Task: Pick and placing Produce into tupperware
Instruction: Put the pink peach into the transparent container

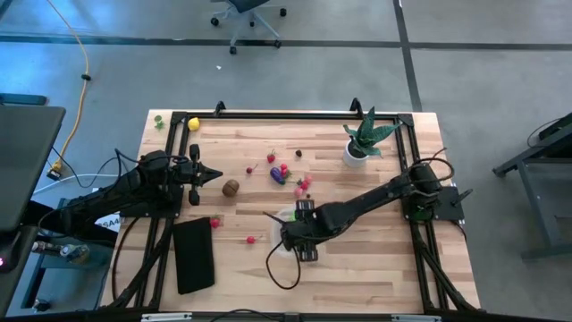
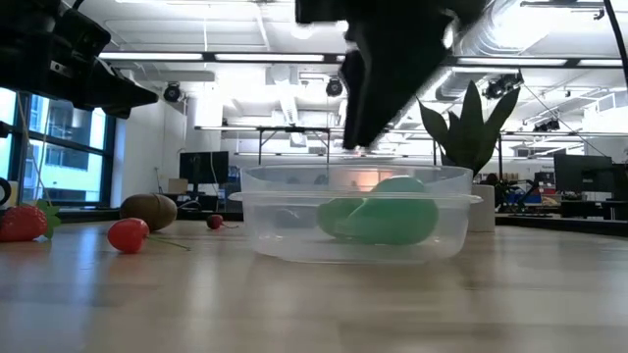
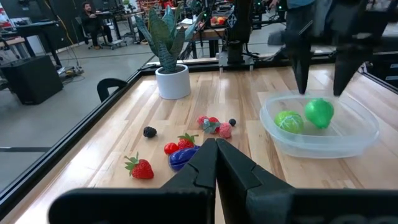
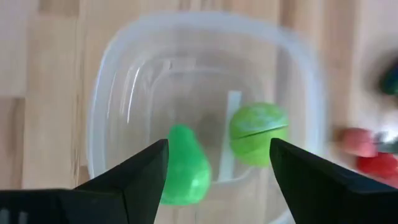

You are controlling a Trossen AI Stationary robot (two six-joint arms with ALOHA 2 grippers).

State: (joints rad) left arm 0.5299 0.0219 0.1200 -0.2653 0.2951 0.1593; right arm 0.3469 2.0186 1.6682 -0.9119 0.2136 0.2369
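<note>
Spread wide, your right gripper's (image 4: 217, 165) fingers hang empty over the tupperware (image 4: 112, 74) at centre frame, where two green produce pieces (image 4: 258, 134) lie loose. Your left gripper (image 3: 216, 163), fingers pressed together, waits at the left; red produce (image 3: 142, 168) sits between.

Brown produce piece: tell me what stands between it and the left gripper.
Nothing visible does. The left gripper, fingers shut, points at the brown produce piece across bare table. The right gripper, open, hangs over the tupperware.
</note>
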